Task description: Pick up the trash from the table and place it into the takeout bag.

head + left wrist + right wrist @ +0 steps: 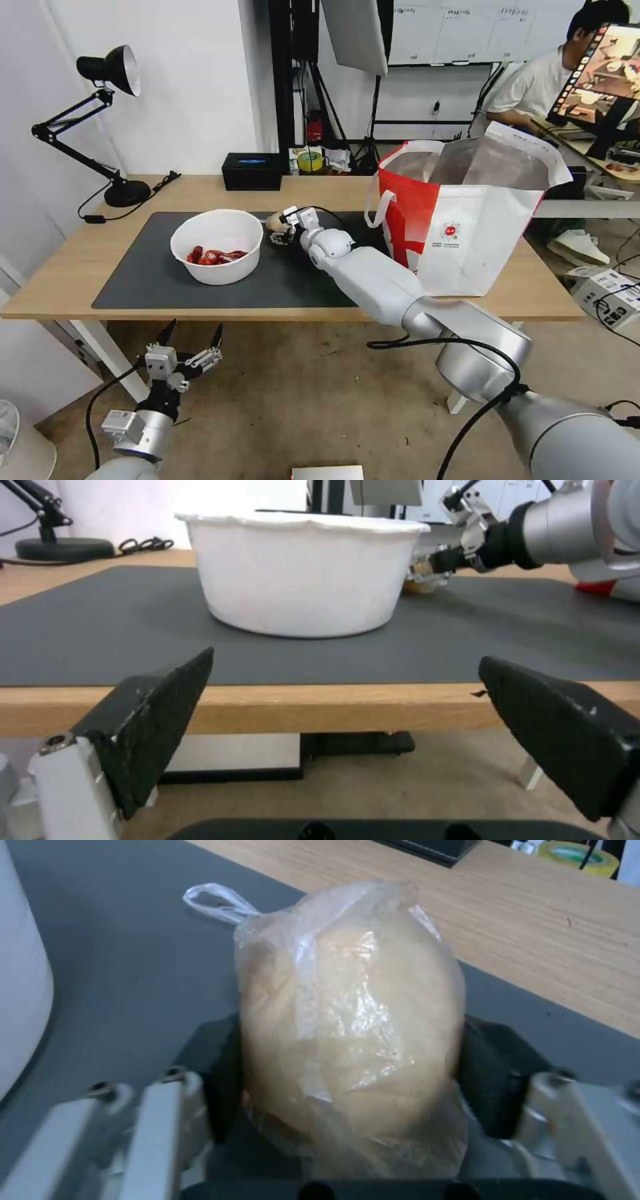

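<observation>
My right gripper (279,230) reaches across the dark mat and is closing on a tan ball wrapped in clear plastic (350,1025), between both black pads just beside the white bowl (217,245). The bowl holds red scraps (215,256) and stands on the mat's left half. From the left wrist view the bowl (300,577) and the right gripper (443,562) with the tan ball (421,577) sit beyond the table edge. The red-and-white takeout bag (467,220) stands open at the table's right end. My left gripper (192,335) hangs open below the table's front edge.
A black tissue box (252,171) and a yellow tape roll (310,161) stand at the table's back edge. A black desk lamp (110,120) stands at the back left corner. A person sits behind the bag at another desk.
</observation>
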You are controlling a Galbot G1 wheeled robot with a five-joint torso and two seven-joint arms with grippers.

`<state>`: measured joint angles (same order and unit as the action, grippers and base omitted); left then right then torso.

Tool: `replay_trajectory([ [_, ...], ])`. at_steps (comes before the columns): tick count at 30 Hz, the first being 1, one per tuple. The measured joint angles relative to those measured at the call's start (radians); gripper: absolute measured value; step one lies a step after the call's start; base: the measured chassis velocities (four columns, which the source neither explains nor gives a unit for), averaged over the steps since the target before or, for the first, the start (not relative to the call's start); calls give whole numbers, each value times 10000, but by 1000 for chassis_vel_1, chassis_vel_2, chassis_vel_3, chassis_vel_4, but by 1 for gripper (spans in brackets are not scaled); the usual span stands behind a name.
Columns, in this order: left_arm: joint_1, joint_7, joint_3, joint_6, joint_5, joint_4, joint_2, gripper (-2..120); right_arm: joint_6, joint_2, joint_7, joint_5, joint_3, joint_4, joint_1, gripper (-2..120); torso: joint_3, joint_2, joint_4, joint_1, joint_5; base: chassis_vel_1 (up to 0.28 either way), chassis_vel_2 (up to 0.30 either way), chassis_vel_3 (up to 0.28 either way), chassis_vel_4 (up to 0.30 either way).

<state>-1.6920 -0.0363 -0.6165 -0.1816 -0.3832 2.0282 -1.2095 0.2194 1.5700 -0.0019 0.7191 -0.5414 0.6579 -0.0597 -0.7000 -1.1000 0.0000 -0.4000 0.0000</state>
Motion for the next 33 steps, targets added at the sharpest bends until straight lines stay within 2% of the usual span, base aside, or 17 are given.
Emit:
replay_trajectory([
  [2,2,0,-34,0,-70,43,0,100,0,-1,-42,1,1,-4,0,53,0,0,0,0,-1,0,0,0,0],
  [3,2,0,-34,0,-70,43,0,100,0,-1,-42,1,1,-4,0,53,0,0,0,0,-1,0,0,0,0],
  [6,-53,0,-64,0,-89,101,31,100,-1,-19,-58,6,20,14,-30,39,0,0,0,0,0,0,0,0,0],
  [9,-94,0,-75,0,-90,109,32,100,-3,-69,-57,20,30,106,-75,32,0,0,0,0,0,0,0,0,0],
  [10,-122,1,-77,1,-90,127,32,100,-6,-108,-49,31,41,184,-107,24,0,0,0,0,0,0,0,0,0],
  [11,-122,1,-77,1,-90,127,32,100,-6,-108,-49,31,41,184,-107,24,0,0,0,0,0,0,0,0,0],
  [14,-180,0,-94,1,-86,175,38,100,-31,-281,117,59,220,522,-248,12,0,0,1,0,0,0,0,0,0],
  [19,-204,1,-102,4,-76,212,50,100,-62,-701,269,73,313,1246,-421,7,0,0,2,0,1,0,0,0,0],
  [21,-204,3,-92,10,-57,238,51,100,-112,-1265,460,74,347,2148,-611,7,0,0,1,0,1,0,0,0,0],
  [22,-204,3,-92,10,-57,238,51,100,-112,-1265,460,74,347,2148,-611,7,0,0,1,0,1,0,0,0,0],
  [25,-204,5,-59,27,-10,257,44,100,-109,-2397,744,8,437,4018,-1063,7,0,-1,-1,0,3,0,0,0,0],
  [26,-204,5,-59,27,-10,257,44,100,-109,-2397,744,8,437,4018,-1063,7,0,-1,-1,0,3,0,0,0,0],
  [28,-202,10,-22,38,24,257,41,100,-123,-3015,835,-175,538,4950,-1371,7,1,0,-1,1,3,0,0,0,0],
  [30,-189,20,0,43,32,256,34,100,-334,-3267,836,-326,577,5310,-1529,7,1,-1,-2,1,3,0,0,0,0],
  [33,-116,27,38,75,46,242,-31,100,-1406,-3837,859,-776,943,6419,-2289,7,1,-1,-2,1,2,0,0,0,0],
])
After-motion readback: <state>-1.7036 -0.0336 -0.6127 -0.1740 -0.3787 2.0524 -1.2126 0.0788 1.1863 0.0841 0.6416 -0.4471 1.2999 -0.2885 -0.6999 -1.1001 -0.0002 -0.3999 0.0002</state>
